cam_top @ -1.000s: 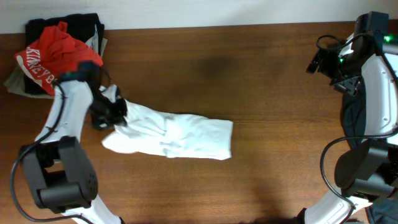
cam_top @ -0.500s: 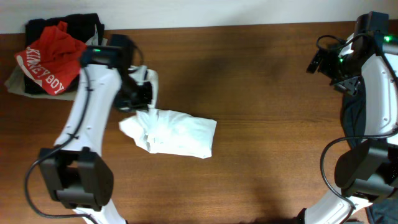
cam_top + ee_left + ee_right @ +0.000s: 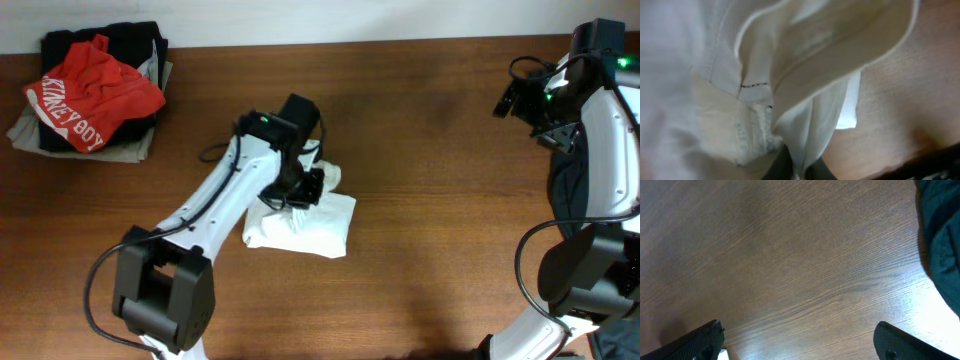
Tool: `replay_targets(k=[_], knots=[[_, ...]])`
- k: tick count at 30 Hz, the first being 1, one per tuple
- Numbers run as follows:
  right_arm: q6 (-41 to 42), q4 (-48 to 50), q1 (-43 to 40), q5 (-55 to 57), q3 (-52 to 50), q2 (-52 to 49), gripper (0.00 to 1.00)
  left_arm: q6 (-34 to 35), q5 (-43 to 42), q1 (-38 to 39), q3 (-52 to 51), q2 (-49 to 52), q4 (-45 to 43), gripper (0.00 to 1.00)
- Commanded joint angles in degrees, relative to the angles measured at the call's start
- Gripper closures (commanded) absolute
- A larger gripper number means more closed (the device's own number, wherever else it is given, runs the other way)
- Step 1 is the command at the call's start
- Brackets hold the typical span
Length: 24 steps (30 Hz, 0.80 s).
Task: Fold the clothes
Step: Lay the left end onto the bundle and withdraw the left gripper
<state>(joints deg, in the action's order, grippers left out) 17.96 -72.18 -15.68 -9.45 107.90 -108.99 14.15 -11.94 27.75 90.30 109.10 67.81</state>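
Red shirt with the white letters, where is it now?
In the overhead view the red shirt sits at the top left, on a dark clothes pile, well apart from the white garment.

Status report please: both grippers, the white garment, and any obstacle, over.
Left gripper shut on white garment, bunched mid-table. Right gripper open, empty, over table. Red shirt pile at far corner, not in the way.

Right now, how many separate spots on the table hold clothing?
3. The white garment mid-table, pinched in the left gripper; the stack topped by a red shirt at the far-left corner; dark cloth at the right edge. The stack may hide more.
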Motion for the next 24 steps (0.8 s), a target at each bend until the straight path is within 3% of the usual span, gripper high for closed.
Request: replay_targets(k=[1,4,5,6,7,8,9,15,22,24], knots=[[-0.15,-0.04,-0.11,0.72,0.66,0.79,0.01,3.37,-1.44,2.03,-3.65,0.17,-3.61,0.91],[-0.15,-0.04,-0.11,0.72,0.66,0.79,0.01,3.41,-2.19,4.52,-5.11,0.17,-6.60,0.91],[-0.15,-0.04,-0.11,0.72,0.66,0.79,0.02,3.41,-2.21,5.44,-5.11,0.17,-7.45,0.86],[-0.15,-0.04,-0.11,0.72,0.66,0.79,0.01,3.41,-2.21,6.21,-5.11,0.17,-8.31,0.75],[-0.15,-0.04,-0.11,0.74,0.66,0.79,0.01,3.41,-2.23,6.75,-5.09,0.17,-8.72,0.54],[-0.15,-0.04,-0.11,0.72,0.66,0.79,0.01,3.41,-2.25,7.30,-5.09,0.17,-8.94,0.21],[-0.15,-0.04,-0.11,0.74,0.66,0.79,0.01,3.37,-2.21,8.00,-5.09,0.17,-9.05,0.05],[-0.15,-0.04,-0.11,0.72,0.66,0.79,0.01,2.91,-1.42,7.76,-2.51,-0.02,-5.42,0.01],[-0.15,-0.04,-0.11,0.72,0.66,0.79,0.01,2.91,10.40,-2.40,4.68,-0.07,3.89,0.01],[-0.15,-0.04,-0.11,0.72,0.66,0.79,0.01,0.39,10.10,-7.19,4.68,-0.07,4.28,0.01]])
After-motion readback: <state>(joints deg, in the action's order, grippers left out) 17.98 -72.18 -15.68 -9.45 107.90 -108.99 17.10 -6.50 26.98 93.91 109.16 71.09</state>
